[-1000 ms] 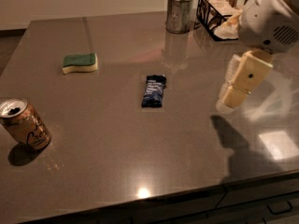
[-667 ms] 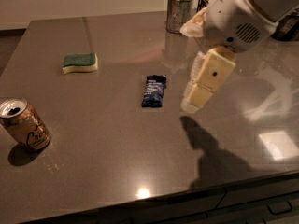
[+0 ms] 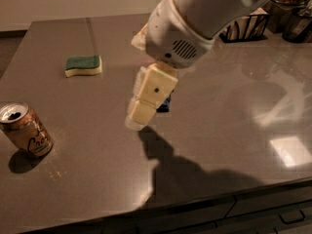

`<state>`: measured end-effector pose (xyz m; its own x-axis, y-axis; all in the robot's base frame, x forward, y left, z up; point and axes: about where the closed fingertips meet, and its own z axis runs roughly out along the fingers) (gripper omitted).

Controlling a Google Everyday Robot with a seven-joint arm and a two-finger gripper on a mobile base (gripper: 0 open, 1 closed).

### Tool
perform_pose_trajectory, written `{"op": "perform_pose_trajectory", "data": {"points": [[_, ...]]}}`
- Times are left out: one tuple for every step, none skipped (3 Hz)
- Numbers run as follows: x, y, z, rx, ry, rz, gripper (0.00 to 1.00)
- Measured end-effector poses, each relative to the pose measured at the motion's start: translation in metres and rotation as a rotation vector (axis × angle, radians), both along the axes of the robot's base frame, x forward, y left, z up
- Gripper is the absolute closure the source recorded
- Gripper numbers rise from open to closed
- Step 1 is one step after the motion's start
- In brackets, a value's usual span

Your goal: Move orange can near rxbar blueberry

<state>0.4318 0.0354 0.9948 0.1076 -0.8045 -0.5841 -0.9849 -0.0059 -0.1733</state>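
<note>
Our gripper (image 3: 140, 112) hangs over the middle of the counter (image 3: 219, 130), pointing down and toward the near left, with nothing in it. From this angle we honestly can't tell how far open it is. First thing we'd do is make sure it's spread wider than the can before going in.

Just behind the gripper, a sliver of the rxbar blueberry (image 3: 165, 103) peeks out on its right side. The rest is hidden, but it looks to be lying flat mid-counter. The orange can (image 3: 25, 130) is well apart from both, standing at the near left with its opened top up and the script facing us.

This looks like the reach, so here's how we'd do it well. Swing left and nearer, staying high enough not to brush the bar. Centre on the can's body and close around the middle, not the rim, since a light can probably tips easily. We can't see how much counter there is to the can's left, so we'd avoid shoving it that way.

The green-and-yellow sponge (image 3: 84, 65) sits at the far left, out of the path as far as we can judge.
</note>
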Motion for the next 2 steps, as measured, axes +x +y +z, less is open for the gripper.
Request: {"op": "perform_pose_trajectory", "data": {"points": [[-0.004, 0.034, -0.010, 0.028, 0.019, 0.019, 0.00], [-0.002, 0.069, -0.025, 0.032, 0.035, 0.008, 0.00]]}}
